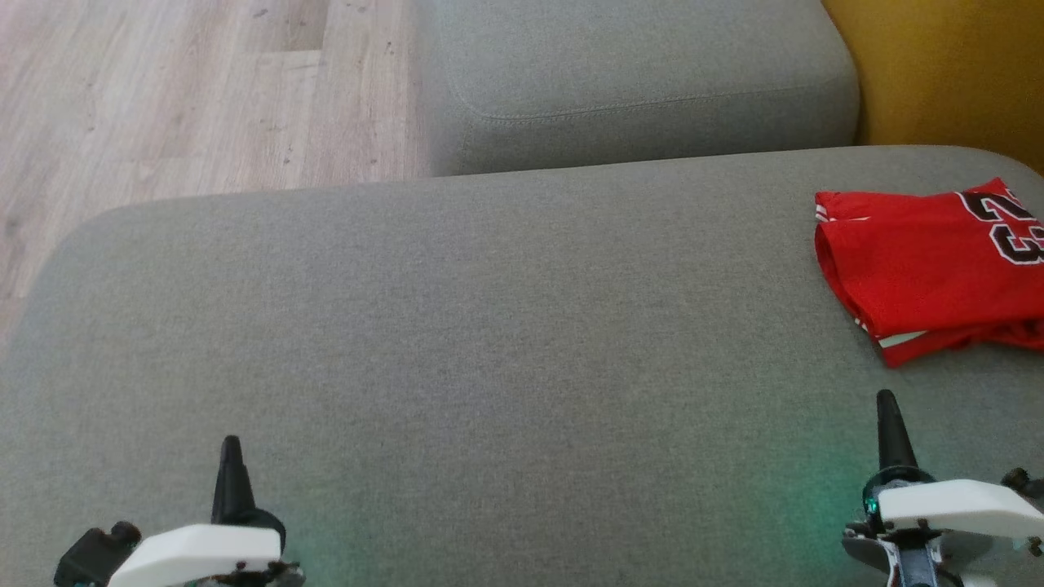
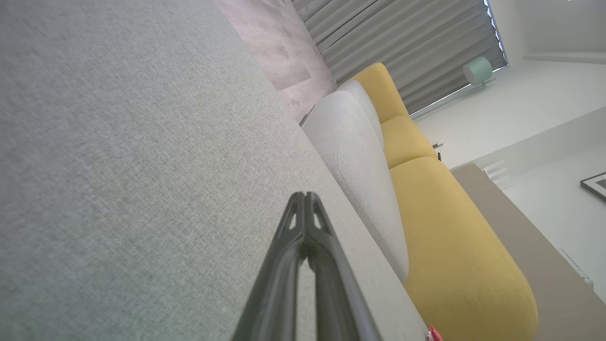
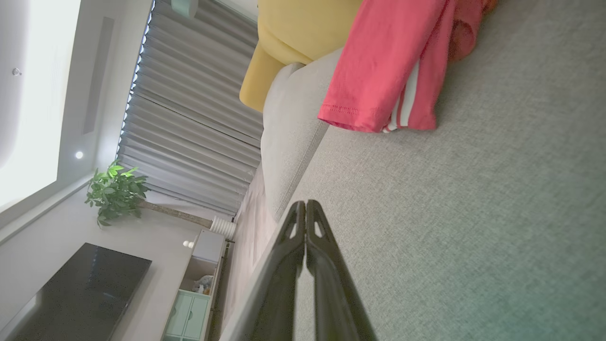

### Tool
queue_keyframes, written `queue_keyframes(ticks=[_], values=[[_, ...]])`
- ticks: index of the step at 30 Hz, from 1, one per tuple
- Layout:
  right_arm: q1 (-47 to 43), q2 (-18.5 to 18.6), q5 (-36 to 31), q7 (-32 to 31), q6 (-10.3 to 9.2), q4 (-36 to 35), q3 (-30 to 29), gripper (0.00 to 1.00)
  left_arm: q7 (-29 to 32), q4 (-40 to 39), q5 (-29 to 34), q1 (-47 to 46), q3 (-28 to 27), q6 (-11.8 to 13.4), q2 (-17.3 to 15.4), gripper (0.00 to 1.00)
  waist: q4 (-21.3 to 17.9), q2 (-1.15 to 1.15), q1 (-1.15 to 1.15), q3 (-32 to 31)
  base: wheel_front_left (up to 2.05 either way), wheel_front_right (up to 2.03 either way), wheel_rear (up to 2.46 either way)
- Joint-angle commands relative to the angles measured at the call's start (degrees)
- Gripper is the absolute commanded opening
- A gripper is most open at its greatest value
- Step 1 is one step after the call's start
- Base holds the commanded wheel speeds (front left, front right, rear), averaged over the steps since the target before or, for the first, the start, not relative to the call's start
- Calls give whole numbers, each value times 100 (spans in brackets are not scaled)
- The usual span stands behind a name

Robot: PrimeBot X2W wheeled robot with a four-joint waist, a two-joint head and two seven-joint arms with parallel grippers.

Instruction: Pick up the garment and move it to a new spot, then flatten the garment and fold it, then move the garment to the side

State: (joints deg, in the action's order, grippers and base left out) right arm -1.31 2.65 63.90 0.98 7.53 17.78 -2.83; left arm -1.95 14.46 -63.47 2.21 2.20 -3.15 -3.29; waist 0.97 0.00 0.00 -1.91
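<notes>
The garment [image 1: 930, 269] is a red jersey with black-and-white numbers, lying folded at the far right of the grey sofa cushion [image 1: 489, 342]. In the right wrist view the garment [image 3: 393, 66] shows with white stripes at its hem. My right gripper [image 1: 889, 424] is shut and empty, a short way in front of the garment and apart from it; its tips [image 3: 306, 206] meet. My left gripper [image 1: 232, 465] is shut and empty at the lower left over bare cushion, its tips [image 2: 304, 198] pressed together. A sliver of the garment [image 2: 433, 334] peeks in the left wrist view.
A second grey cushion [image 1: 636, 81] lies beyond the main one, with wooden floor [image 1: 179, 98] to its left. A yellow sofa section [image 1: 946, 65] stands at the back right. The right wrist view shows curtains, a potted plant [image 3: 116, 189] and a dark screen [image 3: 80, 289].
</notes>
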Motion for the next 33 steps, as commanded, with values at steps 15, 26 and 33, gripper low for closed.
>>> queue_keyframes(ticks=[15,26,33], values=[[477,43,1035,-260,-3,-276,-88,0,266,-122,-1074,-491,-364,-179,-59,0,-33,0,0,72,0,0,0],[584,43,1750,-444,-4,-316,-190,0,455,-92,-1824,-625,-516,-279,-55,0,-59,0,0,126,0,0,0],[671,43,2334,-595,-4,-349,-272,0,610,-67,-2434,-734,-641,-362,-51,0,-79,0,0,170,0,0,0]])
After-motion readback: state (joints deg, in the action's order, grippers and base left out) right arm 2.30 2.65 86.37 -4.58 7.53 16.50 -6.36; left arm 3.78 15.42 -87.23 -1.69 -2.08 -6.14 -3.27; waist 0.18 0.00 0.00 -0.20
